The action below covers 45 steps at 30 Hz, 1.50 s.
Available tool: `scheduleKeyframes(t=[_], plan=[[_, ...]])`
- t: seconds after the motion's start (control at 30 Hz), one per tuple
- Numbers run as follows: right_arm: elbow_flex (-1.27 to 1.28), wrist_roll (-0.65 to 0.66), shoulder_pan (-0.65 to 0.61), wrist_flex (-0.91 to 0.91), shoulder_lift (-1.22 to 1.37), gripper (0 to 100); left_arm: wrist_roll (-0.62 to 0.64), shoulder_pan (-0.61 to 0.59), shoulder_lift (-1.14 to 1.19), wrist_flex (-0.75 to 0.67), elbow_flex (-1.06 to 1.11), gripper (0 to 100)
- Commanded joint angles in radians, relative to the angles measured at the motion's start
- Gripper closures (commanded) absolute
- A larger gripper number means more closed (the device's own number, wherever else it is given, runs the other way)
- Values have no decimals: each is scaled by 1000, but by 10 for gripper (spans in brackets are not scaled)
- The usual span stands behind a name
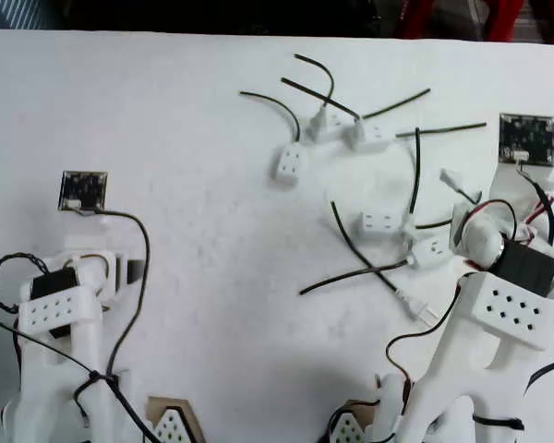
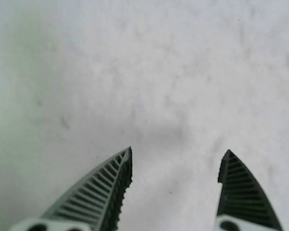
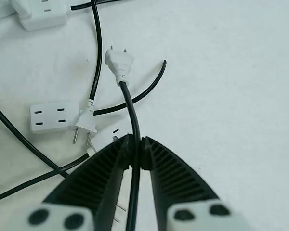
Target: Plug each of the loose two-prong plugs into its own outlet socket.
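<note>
Since the right gripper [image 3: 137, 144] is clamped shut on the black cord [image 3: 130, 103] and not on the plug [image 3: 119, 61] itself, the plug sits out beyond the fingertips with a stretch of cord between. Its two prongs point away from the gripper along the cord's line.

The coming move hangs on that relation, I judge. The nearest socket [image 3: 54, 117] lies flat on the table [image 3: 231, 72] off to one side of the cord, nearer the fingertips than the plug is. Its slots face up toward the camera (not along the table toward the prongs). The plug's long axis would therefore have to swing round and tip prongs-down before it could enter, and a grip this far back on the cord likely gives little command of that.

A second plug [image 3: 85, 126] lies just beside that socket, its prongs not aimed at it.

The left gripper [image 2: 177, 154] hangs wide open over bare table, holding nothing. In the high view the left arm [image 1: 65, 305] sits well apart from the sockets, so the right arm [image 1: 499, 295] is the nearer.
</note>
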Motion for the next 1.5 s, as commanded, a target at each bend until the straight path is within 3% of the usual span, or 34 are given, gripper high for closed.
scheduleKeyframes(t=[0.0, 0.17, 0.3, 0.57, 0.93, 1.1, 1.47], plan=[[66, -9, -5, -35, -21, 909, -3, -5, -22, -18, 2, 714], [195, -5, -64, -36, -21, 786, -3, -5, -22, -18, 2, 714], [224, 14, -65, -13, -30, 821, -3, -5, -22, -18, 2, 714], [270, 198, -97, 136, -7, 867, -3, -2, -22, -18, 2, 714], [361, 221, -259, 51, 102, 851, 5, -4, -21, -38, 3, 714], [356, 319, -248, -51, 266, 854, 5, -4, -21, -38, 3, 714], [247, 468, -50, -96, 513, 867, 5, -2, -21, -40, 3, 714]])
